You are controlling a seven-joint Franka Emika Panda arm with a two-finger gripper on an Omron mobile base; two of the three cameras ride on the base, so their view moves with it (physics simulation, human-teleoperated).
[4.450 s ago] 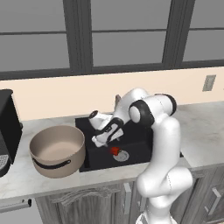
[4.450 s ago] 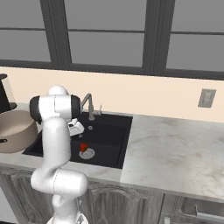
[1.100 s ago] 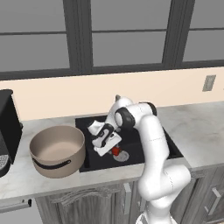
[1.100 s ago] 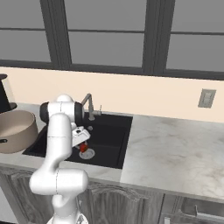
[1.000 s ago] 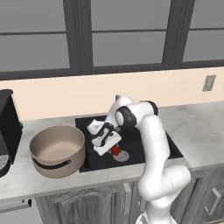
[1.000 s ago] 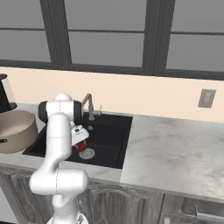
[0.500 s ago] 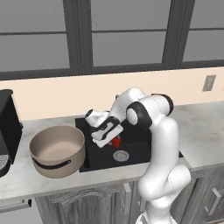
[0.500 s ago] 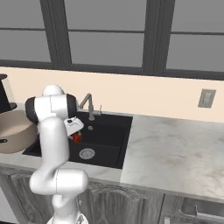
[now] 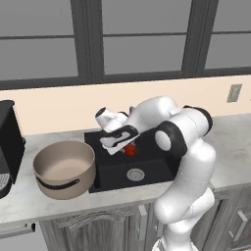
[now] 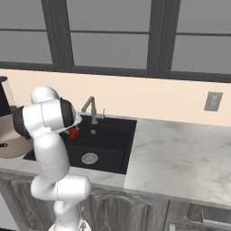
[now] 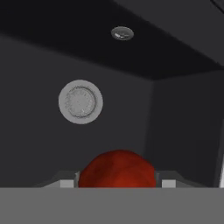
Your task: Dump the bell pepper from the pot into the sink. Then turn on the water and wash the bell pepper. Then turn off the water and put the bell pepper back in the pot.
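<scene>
Clearly the gripper [image 9: 126,145] is clamped on the bell pepper [image 11: 117,169] above the sink [image 9: 152,169]; a slack pinch could drop it short of the pot [image 9: 64,169].

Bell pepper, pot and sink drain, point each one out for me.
bell pepper [image 11: 117,169]: hand view, its red top.
pot [image 9: 73,184]: left base view, its outer wall.
sink drain [image 10: 90,158]: right base view, its silver centre.

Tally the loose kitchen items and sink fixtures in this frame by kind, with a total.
Bell pepper: 1, red, held between the gripper fingers above the sink
Pot: 1, beige, on the counter left of the sink
Faucet: 1
Drain: 1, silver
Black appliance: 1, at the far left
Total: 5
</scene>
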